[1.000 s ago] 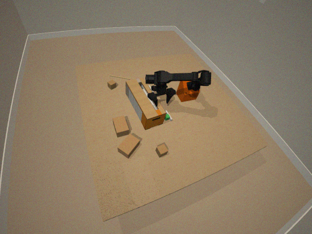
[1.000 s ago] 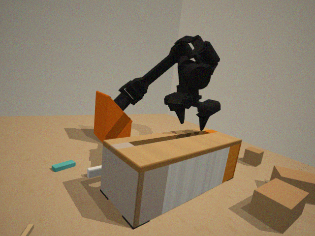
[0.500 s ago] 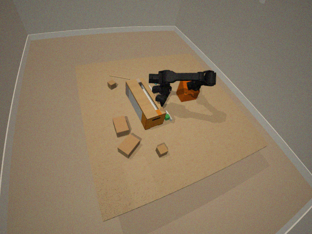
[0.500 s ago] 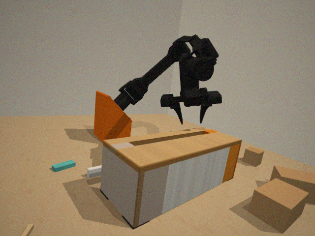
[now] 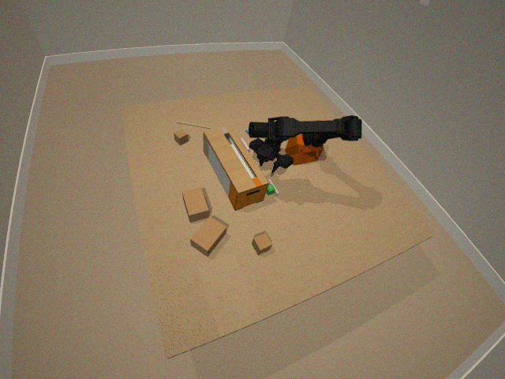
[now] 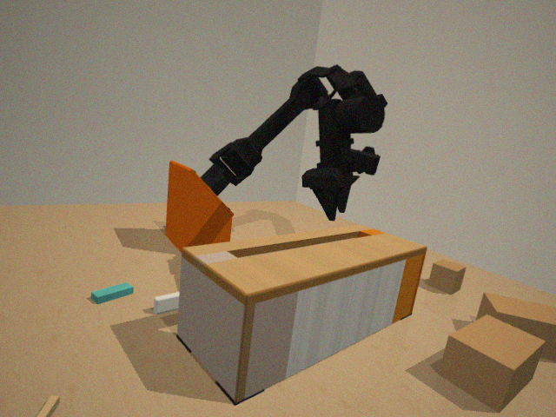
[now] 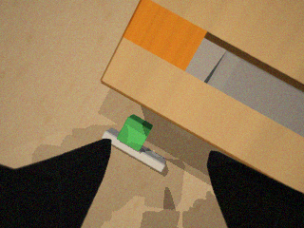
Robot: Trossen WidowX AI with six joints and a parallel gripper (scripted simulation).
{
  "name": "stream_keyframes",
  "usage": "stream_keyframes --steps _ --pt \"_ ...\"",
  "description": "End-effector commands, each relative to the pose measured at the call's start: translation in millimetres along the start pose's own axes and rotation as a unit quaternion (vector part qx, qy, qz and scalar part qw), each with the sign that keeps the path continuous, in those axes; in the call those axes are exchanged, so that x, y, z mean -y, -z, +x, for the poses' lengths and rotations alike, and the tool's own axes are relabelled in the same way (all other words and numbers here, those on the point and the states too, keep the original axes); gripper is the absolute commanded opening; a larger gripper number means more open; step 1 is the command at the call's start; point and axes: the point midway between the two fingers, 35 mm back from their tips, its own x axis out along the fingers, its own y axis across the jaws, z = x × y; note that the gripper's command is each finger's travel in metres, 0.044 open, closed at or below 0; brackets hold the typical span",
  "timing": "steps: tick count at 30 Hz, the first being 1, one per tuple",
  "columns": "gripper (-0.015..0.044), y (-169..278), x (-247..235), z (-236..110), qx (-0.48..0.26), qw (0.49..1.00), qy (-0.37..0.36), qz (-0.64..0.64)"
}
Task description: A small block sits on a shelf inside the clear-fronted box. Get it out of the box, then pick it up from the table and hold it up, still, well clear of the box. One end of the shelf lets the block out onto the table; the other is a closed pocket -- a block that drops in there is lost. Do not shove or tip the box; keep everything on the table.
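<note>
While the box (image 6: 309,287) hides it in the exterior view, the wrist view shows the green block (image 7: 135,132) below the parted, empty hand (image 7: 159,187).

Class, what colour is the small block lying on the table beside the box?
Green block; clearest in the wrist view.

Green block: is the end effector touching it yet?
Apart. In the wrist view, bare table shows between the green block and both dark fingers of the open end effector.

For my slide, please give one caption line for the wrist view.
Open gripper above the green block, which rests against a white bar on the table beside the box's orange-marked end.
</note>
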Motion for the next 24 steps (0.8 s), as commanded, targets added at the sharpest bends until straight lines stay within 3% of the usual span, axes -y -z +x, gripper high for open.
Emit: stream_keyframes --steps 1,8,14,22,24 --pt "0.0285 4.2 -19.2 -5.2 -0.001 0.862 0.069 -0.502" --pt "0.0285 5.9 -26.3 -7.1 -0.023 0.685 0.102 -0.721" --pt "0.0285 7.1 -32.4 -9.0 -0.052 0.489 0.124 -0.862" --pt "0.0285 8.1 -39.3 -11.7 -0.101 0.197 0.138 -0.966" --pt "0.0285 8.2 -39.9 -11.9 -0.105 0.170 0.138 -0.970"
